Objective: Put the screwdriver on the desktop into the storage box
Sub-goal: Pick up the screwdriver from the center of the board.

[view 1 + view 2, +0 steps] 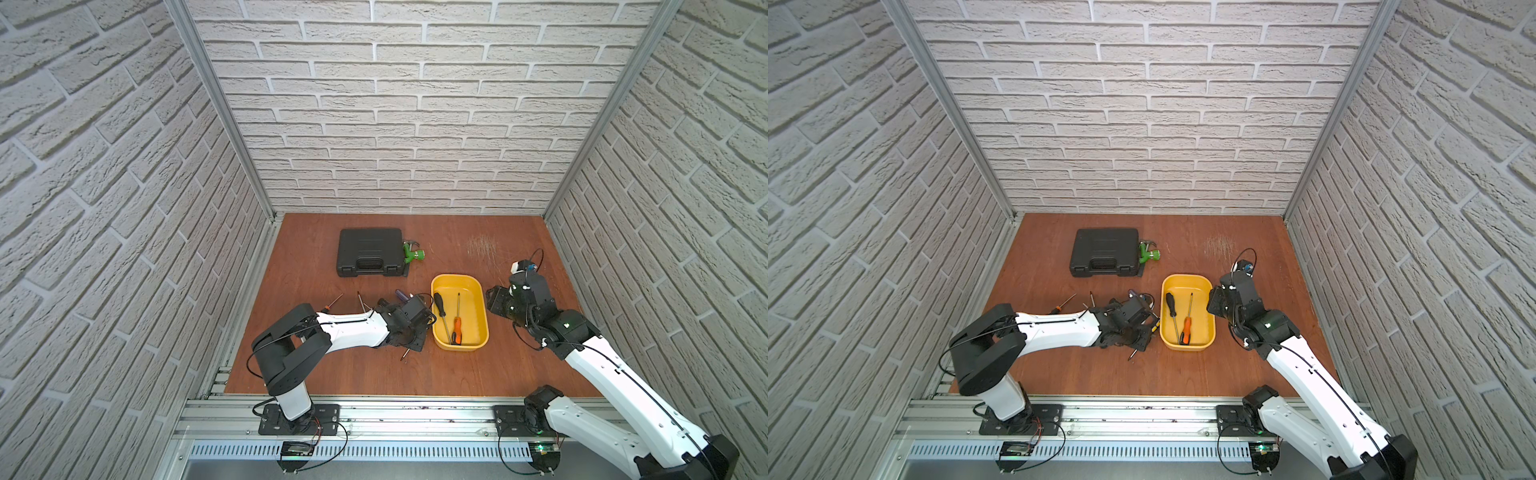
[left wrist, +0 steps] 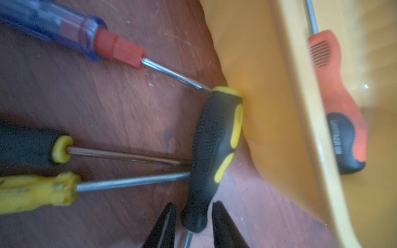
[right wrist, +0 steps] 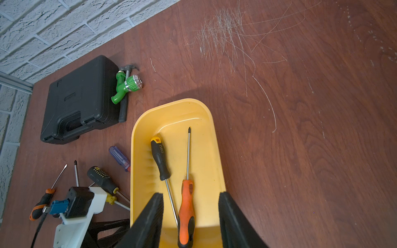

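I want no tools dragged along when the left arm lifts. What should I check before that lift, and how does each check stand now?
1. Jaws of the left gripper astride the black-and-yellow screwdriver: ok, near the handle's shaft end.
2. Jaws clamped: not ok; slim gaps show either side.
3. Neighbours clear: not ok; shafts of the blue screwdriver, yellow screwdriver and yellow-collared screwdriver reach its handle.
4. Handle clear of the storage box: not ok; its butt seems to touch the outer wall.
5. Room inside: ok; only the orange screwdriver and black-handled screwdriver lie there.
6. Path clear of the right gripper: cannot tell; its open jaws point at the box.
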Robot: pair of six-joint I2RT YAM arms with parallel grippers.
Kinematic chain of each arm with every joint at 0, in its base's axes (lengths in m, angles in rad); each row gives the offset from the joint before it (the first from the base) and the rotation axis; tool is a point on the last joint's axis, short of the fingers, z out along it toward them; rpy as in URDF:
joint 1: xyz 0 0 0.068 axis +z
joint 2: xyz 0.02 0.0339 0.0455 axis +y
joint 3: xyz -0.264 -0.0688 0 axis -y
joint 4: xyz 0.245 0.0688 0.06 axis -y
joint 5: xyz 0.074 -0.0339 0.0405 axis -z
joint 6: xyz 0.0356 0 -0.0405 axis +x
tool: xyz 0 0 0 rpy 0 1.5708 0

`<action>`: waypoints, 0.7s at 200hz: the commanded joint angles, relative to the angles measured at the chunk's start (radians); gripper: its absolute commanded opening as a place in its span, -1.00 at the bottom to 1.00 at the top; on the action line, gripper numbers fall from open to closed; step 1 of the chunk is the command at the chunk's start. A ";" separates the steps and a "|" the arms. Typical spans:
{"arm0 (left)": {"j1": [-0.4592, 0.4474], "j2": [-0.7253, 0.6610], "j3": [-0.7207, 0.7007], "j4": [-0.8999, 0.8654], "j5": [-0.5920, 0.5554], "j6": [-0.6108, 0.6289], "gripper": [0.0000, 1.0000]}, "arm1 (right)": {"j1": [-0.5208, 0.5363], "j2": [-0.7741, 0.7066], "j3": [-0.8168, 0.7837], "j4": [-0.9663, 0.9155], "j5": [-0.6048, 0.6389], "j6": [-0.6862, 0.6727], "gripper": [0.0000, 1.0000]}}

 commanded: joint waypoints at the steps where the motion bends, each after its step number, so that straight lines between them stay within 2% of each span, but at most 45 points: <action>1: -0.003 0.015 0.021 0.011 -0.002 0.000 -0.35 | -0.005 -0.014 -0.011 0.007 0.014 -0.008 -0.05; 33: -0.003 0.018 0.021 0.010 -0.005 -0.001 -0.39 | -0.005 -0.016 -0.011 0.008 0.014 -0.009 -0.05; 114: -0.004 -0.002 0.020 -0.012 -0.015 -0.002 -0.69 | -0.005 -0.005 -0.012 0.016 0.009 -0.005 -0.05; 140: -0.004 -0.028 0.013 -0.021 -0.029 0.000 -0.88 | -0.005 -0.002 -0.014 0.024 0.009 -0.003 -0.05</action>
